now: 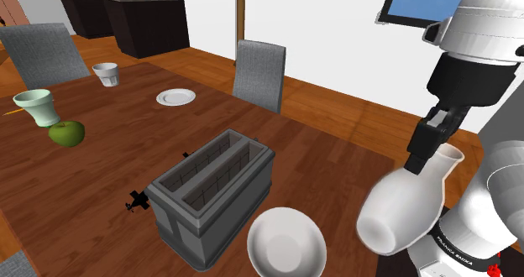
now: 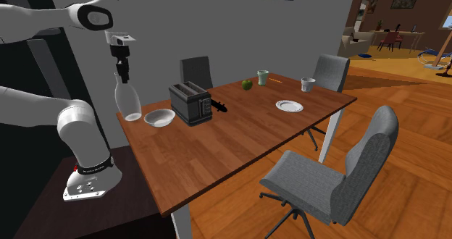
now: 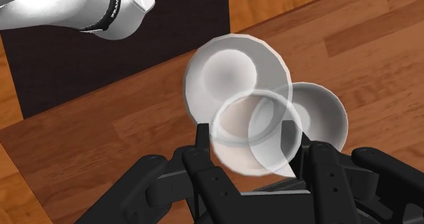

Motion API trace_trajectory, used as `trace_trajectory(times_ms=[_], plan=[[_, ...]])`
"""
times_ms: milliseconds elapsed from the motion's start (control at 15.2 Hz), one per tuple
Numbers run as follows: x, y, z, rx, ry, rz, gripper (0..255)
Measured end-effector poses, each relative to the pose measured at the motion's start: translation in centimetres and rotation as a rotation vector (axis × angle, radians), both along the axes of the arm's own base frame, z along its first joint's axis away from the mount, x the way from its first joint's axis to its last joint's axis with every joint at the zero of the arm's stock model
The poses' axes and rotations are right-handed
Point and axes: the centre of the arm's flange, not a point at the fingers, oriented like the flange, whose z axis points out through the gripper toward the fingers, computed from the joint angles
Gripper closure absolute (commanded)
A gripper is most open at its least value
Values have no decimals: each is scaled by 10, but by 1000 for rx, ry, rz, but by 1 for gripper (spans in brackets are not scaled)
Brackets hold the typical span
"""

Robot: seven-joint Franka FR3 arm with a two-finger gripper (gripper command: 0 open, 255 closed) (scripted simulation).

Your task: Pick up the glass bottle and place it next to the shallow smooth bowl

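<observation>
The black pincer [image 1: 417, 161] is clenched on the neck of the clear, round-bellied glass bottle [image 1: 401, 206]. The bottle hangs upright just beside the shallow, smooth white bowl [image 1: 287, 243], on the bowl's side away from the grey two-slot toaster [image 1: 210, 191]. I cannot tell whether its base touches the brown wooden counter [image 1: 109, 149]. Lower it straight down, with the belly apart from the bowl's rim. Release only once the base sits flat, since the counter's edge looks near.

Bottle [image 3: 231, 77] in claw [image 3: 253, 151], beside bowl [image 3: 327, 114]
</observation>
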Motion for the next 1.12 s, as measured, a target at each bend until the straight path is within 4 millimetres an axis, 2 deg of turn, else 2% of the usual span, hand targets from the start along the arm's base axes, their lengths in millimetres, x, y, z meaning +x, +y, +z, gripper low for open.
trace_trajectory(times_ms=[1122], plan=[[-1,-1,-91,0,0,0,255]])
